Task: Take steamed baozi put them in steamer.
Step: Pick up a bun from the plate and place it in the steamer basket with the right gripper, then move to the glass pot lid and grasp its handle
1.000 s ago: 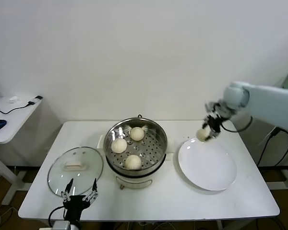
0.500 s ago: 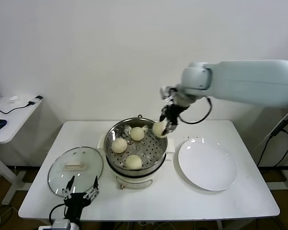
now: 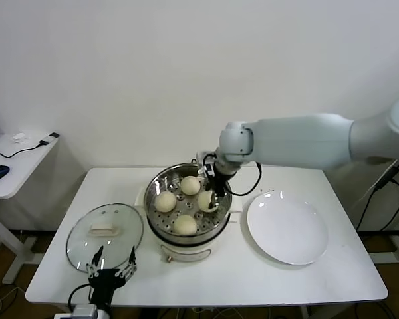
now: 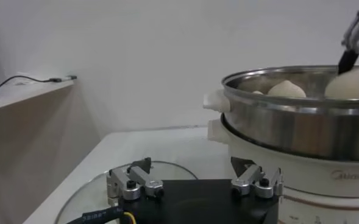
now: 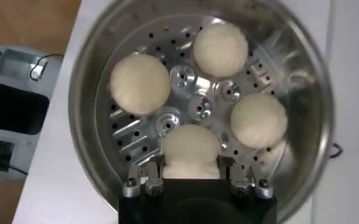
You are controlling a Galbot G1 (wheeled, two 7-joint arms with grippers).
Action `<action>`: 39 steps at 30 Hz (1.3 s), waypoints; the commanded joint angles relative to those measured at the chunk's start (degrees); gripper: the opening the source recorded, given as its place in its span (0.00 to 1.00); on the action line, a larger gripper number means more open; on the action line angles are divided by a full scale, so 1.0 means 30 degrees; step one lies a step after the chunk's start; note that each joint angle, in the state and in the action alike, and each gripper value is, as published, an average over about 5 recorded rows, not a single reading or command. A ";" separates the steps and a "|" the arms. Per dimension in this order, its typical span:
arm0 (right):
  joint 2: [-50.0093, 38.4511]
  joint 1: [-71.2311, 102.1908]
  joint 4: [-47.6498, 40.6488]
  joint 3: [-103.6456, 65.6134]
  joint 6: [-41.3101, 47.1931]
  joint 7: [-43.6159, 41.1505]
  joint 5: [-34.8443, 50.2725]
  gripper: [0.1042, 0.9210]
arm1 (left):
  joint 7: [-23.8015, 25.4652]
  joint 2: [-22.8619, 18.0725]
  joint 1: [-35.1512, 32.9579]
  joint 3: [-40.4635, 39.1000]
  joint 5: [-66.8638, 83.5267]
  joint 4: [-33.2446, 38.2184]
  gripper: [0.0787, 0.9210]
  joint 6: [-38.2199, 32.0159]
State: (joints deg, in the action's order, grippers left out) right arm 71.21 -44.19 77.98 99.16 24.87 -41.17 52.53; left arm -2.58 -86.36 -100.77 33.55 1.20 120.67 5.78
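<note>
the task looks nearly finished: three steamed baozi [image 3: 164, 201] already lie on the perforated tray inside the steamer [image 3: 188, 207], and the fourth baozi [image 3: 207, 200] is down at the right side of the tray, pinched between the fingers of the right gripper [image 3: 213, 195]. the white plate [image 3: 286, 228] to the right of the steamer has no buns on it, so what appears to be left is to let go of this last bun and lift the arm clear. the glass lid [image 3: 104, 229] lies on the table to the left of the steamer. the left gripper [image 3: 110, 272] hangs idle at the near edge of the table beside the lid, its fingers spread and holding nothing. the right wrist view shows what the head view cannot: the held bun sits between the two pads with the tray just beneath it, in the free quarter apart from the other three; whether it already rests on the tray cannot be told. the left wrist view adds a side look at the steamer's rim, with bun tops rising above it.
</note>
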 commanded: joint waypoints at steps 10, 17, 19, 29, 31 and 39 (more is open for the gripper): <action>0.0073 0.0868 -0.1390 -0.0898 -0.1672 -0.1168 0.0013 0.69 | -0.0019 -0.0003 -0.0024 0.0020 0.0035 -0.0060 0.88 0.0017; -0.2016 -0.0313 -0.1776 -0.2299 -0.3833 -0.3626 0.1640 0.87 | -0.0017 0.0001 -0.0142 0.0082 0.0010 0.0126 0.88 0.0096; -0.3035 -0.0049 -0.1875 -0.3599 -0.3868 -0.2969 0.1859 0.88 | -0.0014 0.0011 -0.0201 0.0101 0.0002 0.0205 0.88 0.0115; -0.6117 0.7341 -0.3739 -1.6849 -0.4084 0.8307 -0.1412 0.88 | -0.0064 0.0035 -0.0418 0.0076 0.0666 0.0558 0.88 0.0158; -0.6940 0.8523 -0.3286 -1.8826 -0.4073 0.9166 -0.1638 0.88 | -0.0053 0.0051 -0.0306 0.0030 0.1101 0.0516 0.88 -0.0139; -1.1085 1.6855 0.0418 -2.6276 -0.4374 1.2692 -0.2754 0.88 | 0.0191 0.0237 -0.0132 0.0211 0.1836 0.0799 0.88 -0.0486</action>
State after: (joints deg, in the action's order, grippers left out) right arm 51.96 -21.43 71.58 53.34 13.65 -20.66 49.93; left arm -1.84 -85.57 -101.07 34.57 5.74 123.28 5.40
